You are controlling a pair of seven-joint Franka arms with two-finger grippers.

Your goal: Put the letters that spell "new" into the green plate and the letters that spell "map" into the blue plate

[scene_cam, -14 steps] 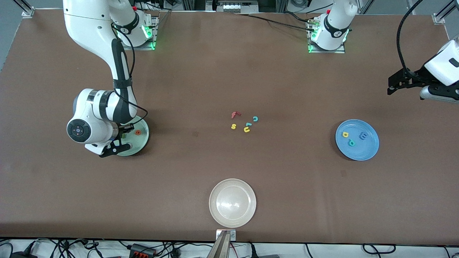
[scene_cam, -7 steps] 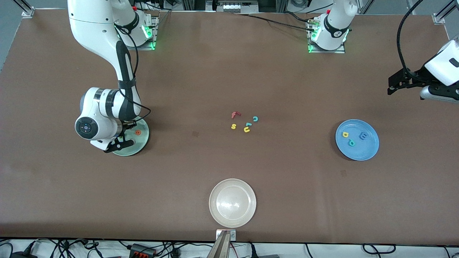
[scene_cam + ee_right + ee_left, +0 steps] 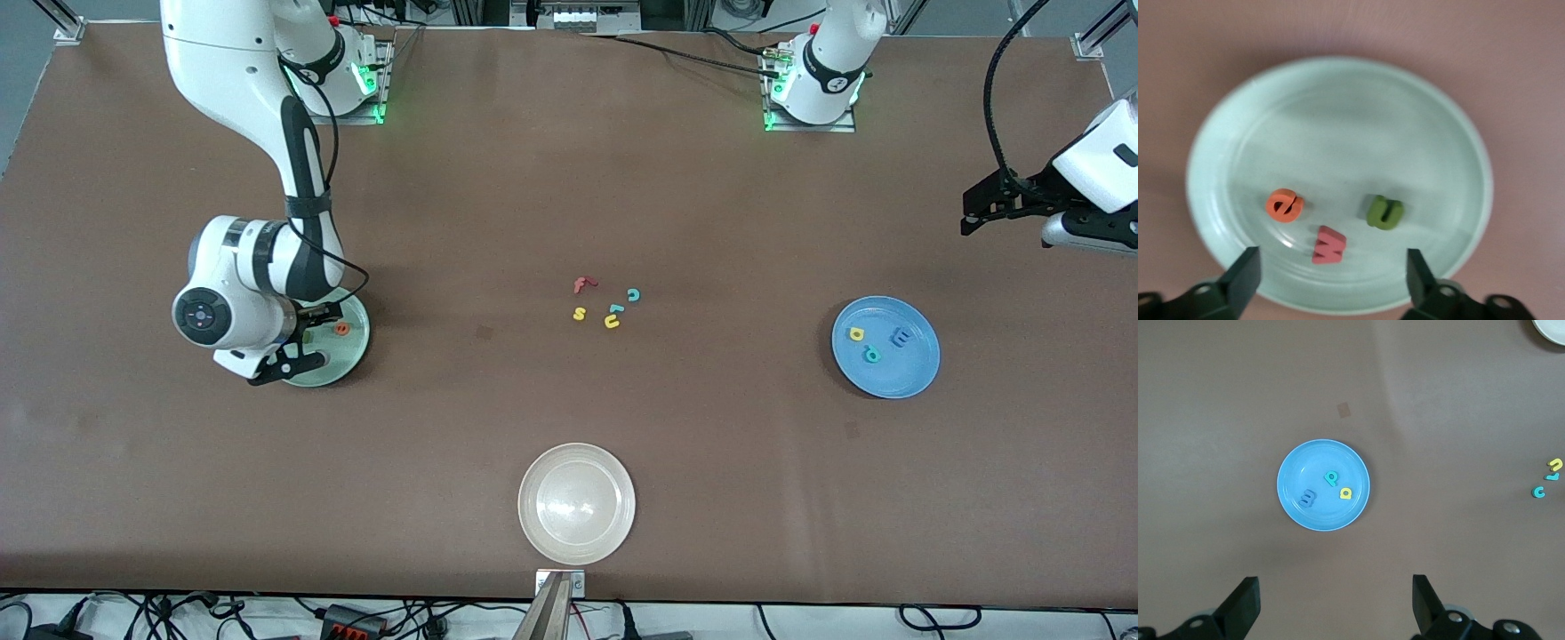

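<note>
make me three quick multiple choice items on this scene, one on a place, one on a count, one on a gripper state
1. Where is the red w?
A. in the green plate
B. in the blue plate
C. on the table

2. How many letters lie in the blue plate?
A. one
B. three
C. five

3. How is the right gripper over the green plate?
A. shut on the w
B. shut, empty
C. open, empty

Answers: 1 A, it lies beside the orange e; 2 B, the m, a and p show there; 3 C, its fingers stand apart.

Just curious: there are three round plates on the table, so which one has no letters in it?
The whitish-beige plate, nearest the front camera, holds nothing. The green plate holds three letters under the right gripper, and the blue plate holds three.
</note>
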